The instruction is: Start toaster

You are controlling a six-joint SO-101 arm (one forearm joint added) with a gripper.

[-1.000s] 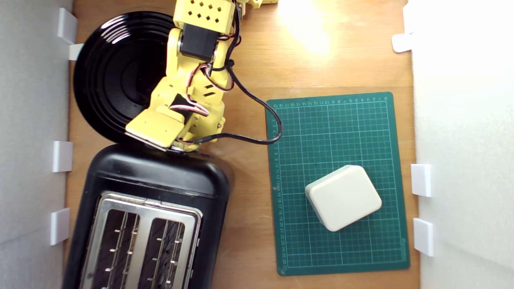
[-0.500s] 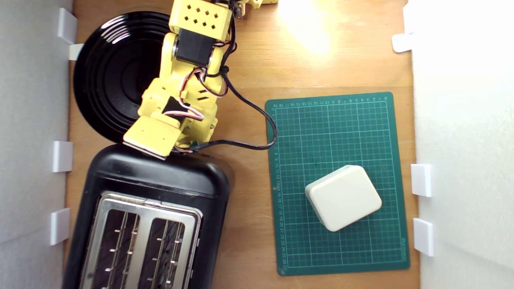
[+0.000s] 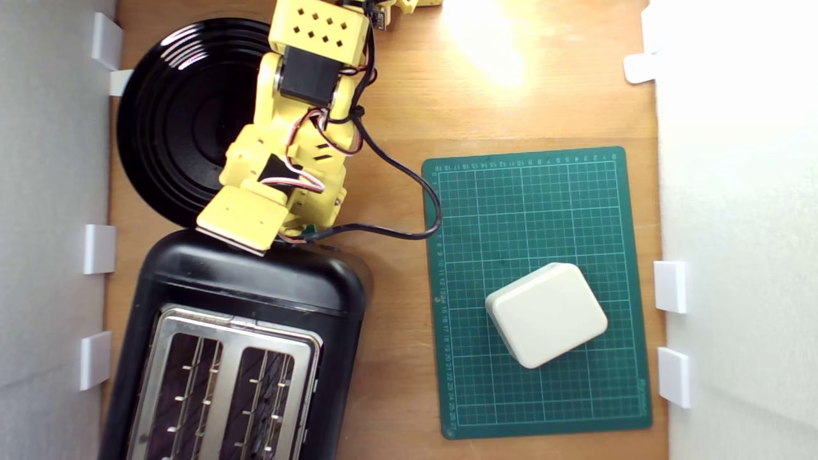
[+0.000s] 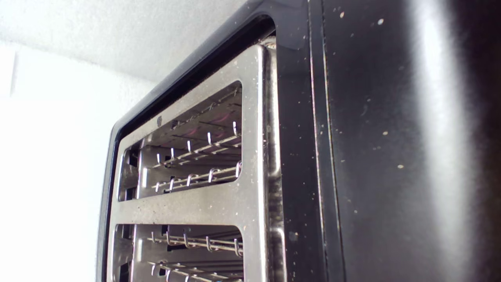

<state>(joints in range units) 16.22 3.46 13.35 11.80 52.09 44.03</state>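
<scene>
My gripper [image 3: 300,235], jaw state not discernible, sits at the end wall of the toaster [image 3: 249,287] directly beneath it; both slots look empty, lever press unconfirmed.

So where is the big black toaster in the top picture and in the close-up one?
Exterior view: the toaster sits at the lower left, just below the yellow arm's tip.
Wrist view: the toaster fills most of the picture, seen very close.
Shared landmark: its silver top plate with the two wire-lined slots.
</scene>
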